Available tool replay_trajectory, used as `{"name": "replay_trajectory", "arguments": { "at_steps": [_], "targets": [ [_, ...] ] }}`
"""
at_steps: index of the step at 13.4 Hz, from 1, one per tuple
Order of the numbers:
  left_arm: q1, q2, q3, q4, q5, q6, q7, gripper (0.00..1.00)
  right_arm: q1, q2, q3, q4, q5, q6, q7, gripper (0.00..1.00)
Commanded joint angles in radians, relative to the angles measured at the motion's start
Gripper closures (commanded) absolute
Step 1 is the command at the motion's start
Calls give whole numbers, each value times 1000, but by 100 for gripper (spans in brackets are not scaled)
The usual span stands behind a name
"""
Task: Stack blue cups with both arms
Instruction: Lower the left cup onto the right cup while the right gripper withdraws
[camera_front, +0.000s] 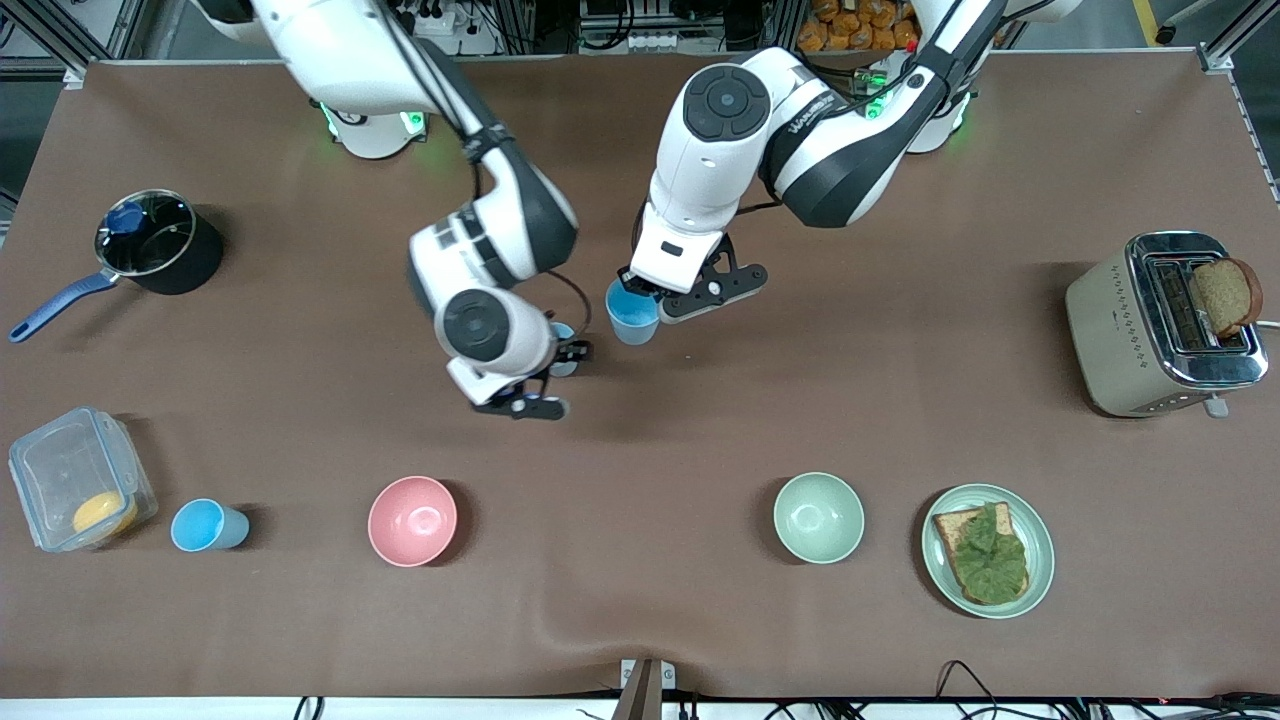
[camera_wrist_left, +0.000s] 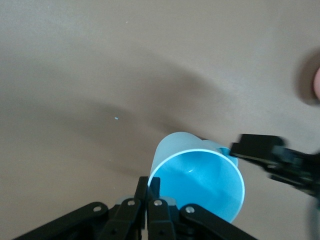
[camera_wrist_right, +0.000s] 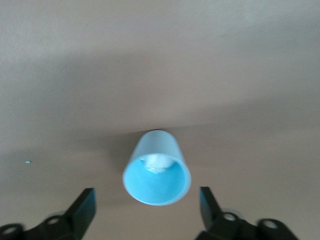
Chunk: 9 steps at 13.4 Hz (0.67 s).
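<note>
My left gripper (camera_front: 640, 292) is shut on the rim of a blue cup (camera_front: 632, 314) with a sky-blue inside and holds it tilted over the middle of the table. In the left wrist view my left gripper (camera_wrist_left: 153, 183) pinches the wall of this cup (camera_wrist_left: 197, 180). A second blue cup (camera_front: 564, 335) stands on the table beside it, mostly hidden under my right arm. My right gripper (camera_front: 558, 378) is open over this cup. In the right wrist view that cup (camera_wrist_right: 157, 175) stands upright between my right gripper's (camera_wrist_right: 146, 196) spread fingers. A third blue cup (camera_front: 208, 525) stands near the front edge.
A black pot (camera_front: 160, 240) and a clear box (camera_front: 75, 490) are at the right arm's end. A pink bowl (camera_front: 412, 520), a pale green bowl (camera_front: 818, 517) and a plate with toast (camera_front: 988, 550) line the front. A toaster (camera_front: 1165, 320) is at the left arm's end.
</note>
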Motion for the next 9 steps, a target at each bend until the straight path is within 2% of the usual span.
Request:
{"name": "replay_trajectory", "arguments": {
  "at_steps": [1, 3, 6, 8, 9],
  "targets": [
    [-27, 66, 0, 87, 19, 4, -83, 100, -114, -67, 13, 3, 5, -120, -121, 0],
    [-44, 83, 0, 96, 20, 56, -114, 100, -201, -104, 12, -1, -11, -171, -210, 0],
    [-105, 134, 21, 133, 31, 166, -231, 100, -281, -156, 12, -7, -119, -214, -243, 0],
    [-197, 183, 98, 182, 34, 186, -257, 100, -322, -184, 12, -10, -168, -242, -288, 0],
    [-261, 212, 160, 197, 34, 203, -281, 100, -352, -198, 12, -19, -172, -246, -324, 0]
  ]
}}
